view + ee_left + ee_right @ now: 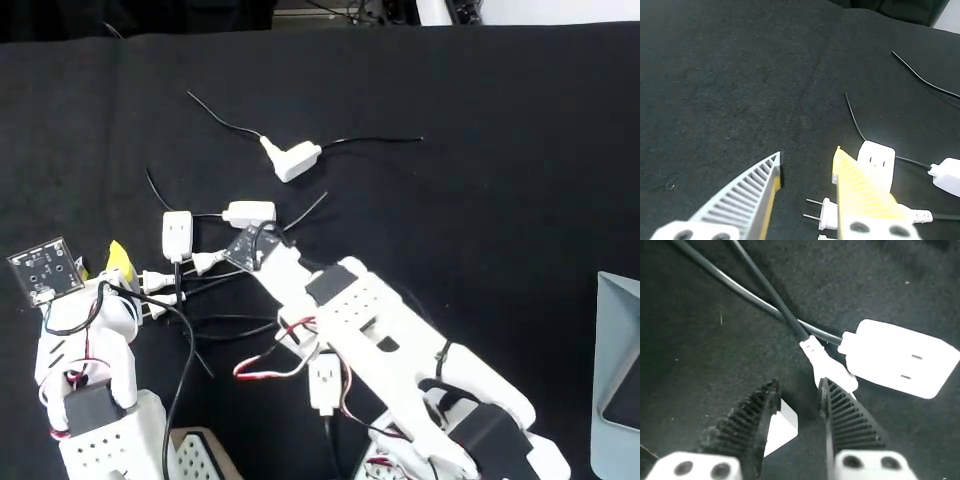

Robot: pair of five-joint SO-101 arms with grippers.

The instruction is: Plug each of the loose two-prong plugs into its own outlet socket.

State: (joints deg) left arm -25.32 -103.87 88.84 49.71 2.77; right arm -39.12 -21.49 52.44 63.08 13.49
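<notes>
In the left wrist view my left gripper (807, 153) is open over bare black cloth. A loose two-prong plug (824, 215) lies just inside its yellow finger (860, 195), and a white outlet socket (877, 161) lies behind that finger. My right gripper (798, 385) is open by a narrow gap. A small white plug (826, 367) on a dark cord lies at one fingertip, beside a white socket (900, 357). In the high view the right gripper (255, 245) sits among the plugs and sockets (177, 235), and the left gripper (115, 262) is to their left.
A white adapter (291, 160) with thin cords lies farther back. Another socket (323, 385) rests by the right arm. Black cords tangle between the arms. A small board (45, 268) sits at the left and a grey bin (615, 380) at the right edge.
</notes>
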